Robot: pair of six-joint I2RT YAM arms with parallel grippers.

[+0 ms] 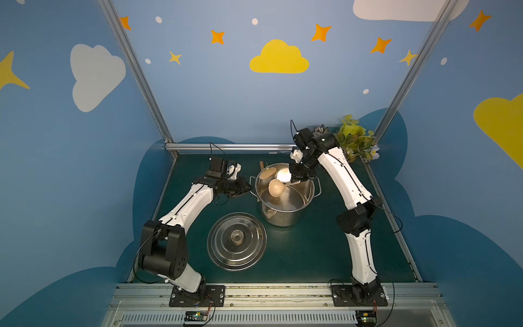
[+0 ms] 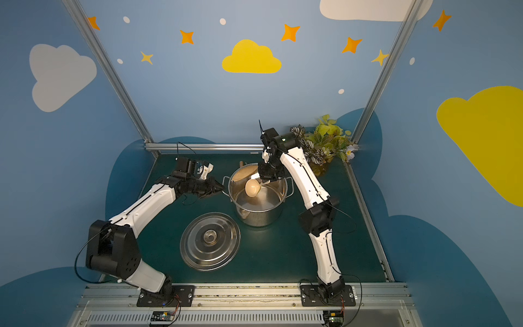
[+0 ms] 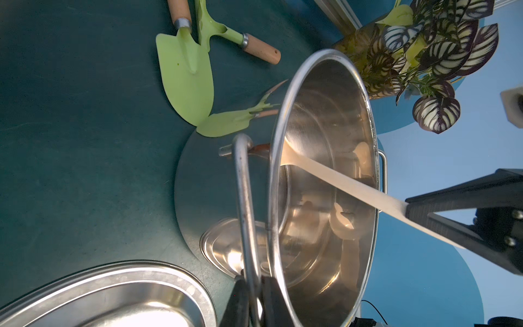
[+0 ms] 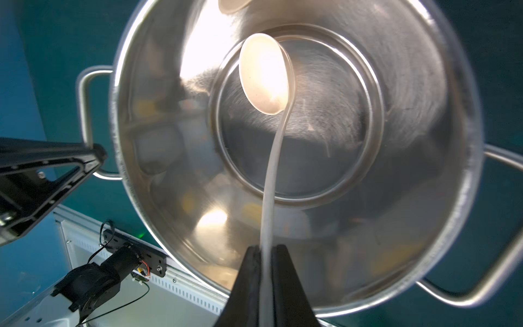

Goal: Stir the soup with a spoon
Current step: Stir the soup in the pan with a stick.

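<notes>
Green mat (image 1: 311, 254), lid (image 1: 226, 254) off, and I reckon I'm mid-stir: left gripper (image 3: 253, 283) clamped on the pot (image 1: 283, 219)'s side handle (image 3: 244, 198), right gripper (image 4: 264, 250) pinching the spoon (image 4: 263, 73) by its stem, bowl low inside the pot, so next I'd sweep slow circles clear of the wall.

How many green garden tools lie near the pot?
2. A green trowel lies flat beside the pot; a second green tool lies by the trowel's wooden handle, its head partly out of frame. The pot may hide others.
</notes>
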